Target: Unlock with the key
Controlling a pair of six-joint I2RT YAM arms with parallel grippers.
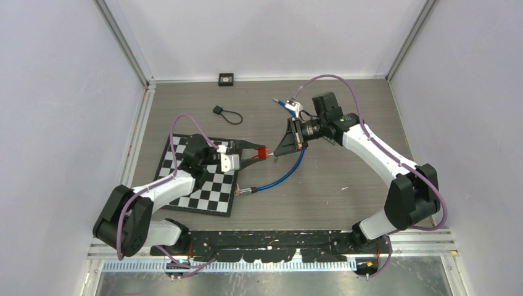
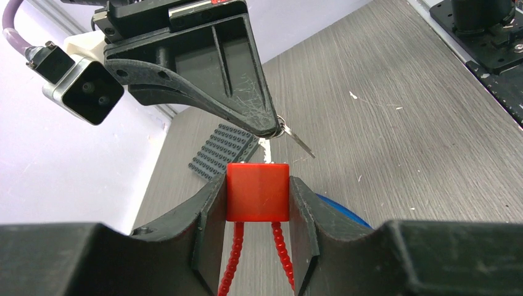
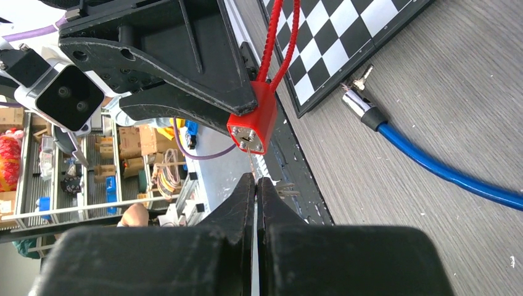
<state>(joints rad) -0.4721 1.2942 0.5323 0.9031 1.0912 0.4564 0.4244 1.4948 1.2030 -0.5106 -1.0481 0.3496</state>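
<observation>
My left gripper (image 1: 261,152) (image 2: 258,188) is shut on a red padlock (image 1: 263,152) (image 2: 257,192), squeezing its square body between both fingers. The lock's red beaded cable (image 2: 233,259) hangs back toward the wrist. My right gripper (image 1: 278,152) (image 3: 256,182) is shut on a thin silver key (image 2: 298,142) (image 3: 250,161), and its fingertips are a short way from the lock. In the right wrist view the blade points at the lock's metal keyhole face (image 3: 248,139). In the left wrist view the blade points straight down at the lock's far edge. I cannot tell whether the key touches the lock.
A blue cable (image 1: 282,178) (image 3: 444,172) with a metal end curves under the grippers. A checkerboard (image 1: 206,188) (image 3: 345,43) lies under the left arm. A black tag with a loop (image 1: 226,113) and a small black box (image 1: 226,78) lie farther back.
</observation>
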